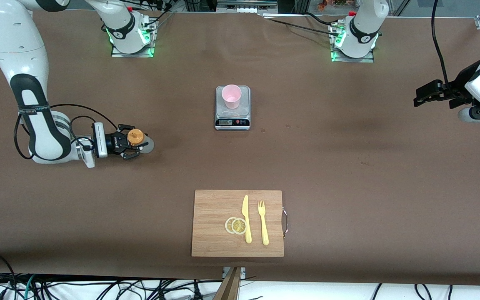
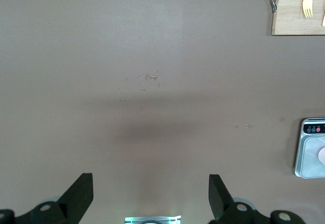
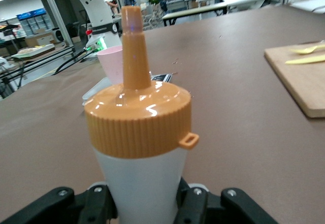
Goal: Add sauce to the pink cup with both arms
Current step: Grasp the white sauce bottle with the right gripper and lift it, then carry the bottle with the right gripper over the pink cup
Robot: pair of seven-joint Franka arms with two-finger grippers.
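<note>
The sauce bottle (image 1: pixel 136 136), whitish with an orange nozzle cap, stands upright near the right arm's end of the table. My right gripper (image 1: pixel 133 141) is shut on its body, with a finger pressed against each side. In the right wrist view the bottle (image 3: pixel 139 127) fills the middle, between the black fingers (image 3: pixel 197 203). The pink cup (image 1: pixel 231 96) stands on the steel plate of a small scale (image 1: pixel 232 114) at mid-table; it also shows past the bottle in the right wrist view (image 3: pixel 111 64). My left gripper (image 1: pixel 419 99) waits open and empty over bare table at the left arm's end (image 2: pixel 151 193).
A wooden cutting board (image 1: pixel 215 208) lies nearer the front camera than the scale, with a yellow knife (image 1: pixel 246 218), a yellow fork (image 1: pixel 263 223) and two lemon slices (image 1: pixel 236 225) on it. The scale (image 2: pixel 311 150) and the board's corner (image 2: pixel 297 10) show in the left wrist view.
</note>
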